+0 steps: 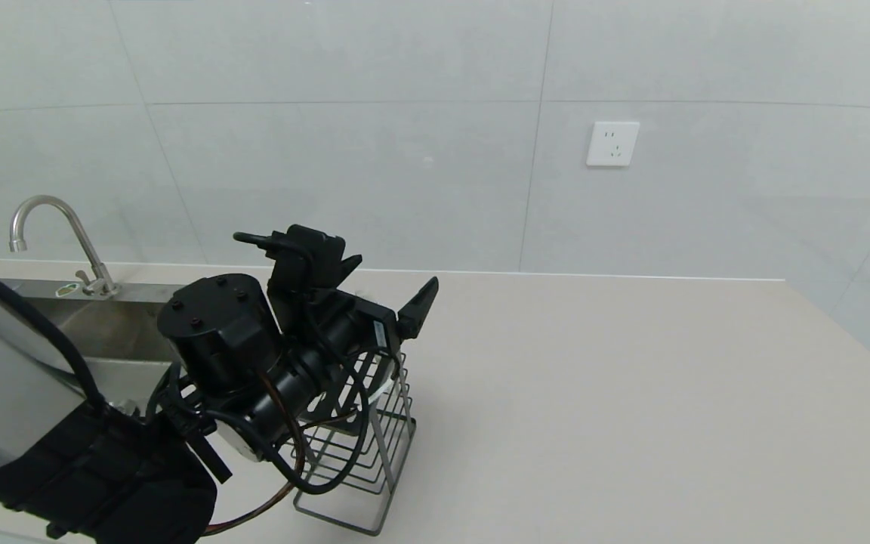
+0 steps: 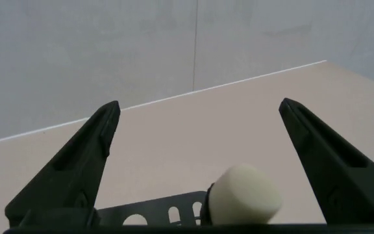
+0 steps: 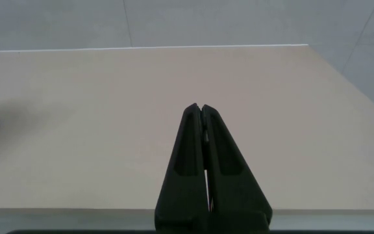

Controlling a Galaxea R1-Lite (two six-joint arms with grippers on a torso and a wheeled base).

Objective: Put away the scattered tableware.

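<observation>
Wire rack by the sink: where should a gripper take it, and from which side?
Probably a top wire of the rack on the side away from the sink, coming from above. It stands upright on the counter, its thin wires suit a pinch, and the left arm covers its sink-side half.

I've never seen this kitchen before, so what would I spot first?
The black left gripper, wide open, jumps out first, hovering over a wire rack that stands on the beige counter right beside the sink. After that you would likely spot the curved silver faucet at the back of the sink and a lone white socket on the grey tiled wall.
</observation>
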